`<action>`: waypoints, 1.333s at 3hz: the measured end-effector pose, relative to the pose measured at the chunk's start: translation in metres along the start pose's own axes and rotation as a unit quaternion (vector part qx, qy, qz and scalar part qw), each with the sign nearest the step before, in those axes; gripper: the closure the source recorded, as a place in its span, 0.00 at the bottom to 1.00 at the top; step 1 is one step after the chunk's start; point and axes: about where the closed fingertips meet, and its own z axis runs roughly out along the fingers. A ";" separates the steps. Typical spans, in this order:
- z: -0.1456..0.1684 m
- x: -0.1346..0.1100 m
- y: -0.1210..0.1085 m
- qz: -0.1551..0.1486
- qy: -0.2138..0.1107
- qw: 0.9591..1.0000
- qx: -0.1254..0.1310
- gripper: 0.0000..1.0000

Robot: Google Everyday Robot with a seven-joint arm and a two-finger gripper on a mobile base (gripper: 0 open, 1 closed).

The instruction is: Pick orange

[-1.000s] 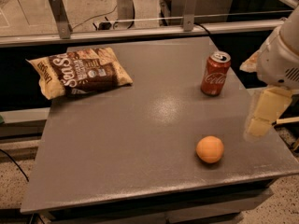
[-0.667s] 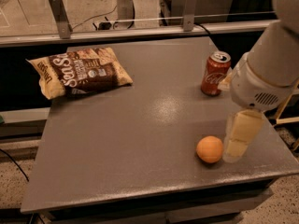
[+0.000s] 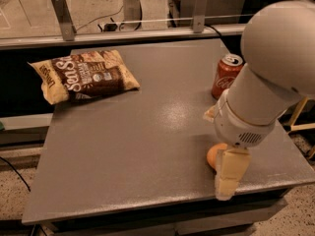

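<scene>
The orange (image 3: 213, 156) lies on the grey table (image 3: 147, 132) near the front right edge. Only its left part shows; the rest is hidden behind my gripper. My gripper (image 3: 227, 180) is cream coloured, points down and hangs right at the orange, covering its right side. The big white arm and wrist (image 3: 261, 92) reach in from the upper right above it. Whether the gripper touches the orange cannot be told.
A red soda can (image 3: 226, 74) stands upright behind the arm at the right. A brown and cream chip bag (image 3: 83, 76) lies flat at the back left. A metal rail (image 3: 128, 33) runs along the table's far edge.
The arm has swung left and forward from the table's right edge, and the gripper has come down over the orange and hides most of it. The orange, can and bag have not moved.
</scene>
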 end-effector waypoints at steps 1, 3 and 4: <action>0.018 0.008 0.002 0.000 0.006 1.000 0.003 0.00; 0.026 0.016 -0.001 0.001 0.014 1.000 0.013 0.25; 0.025 0.016 0.000 0.000 0.015 1.000 0.014 0.49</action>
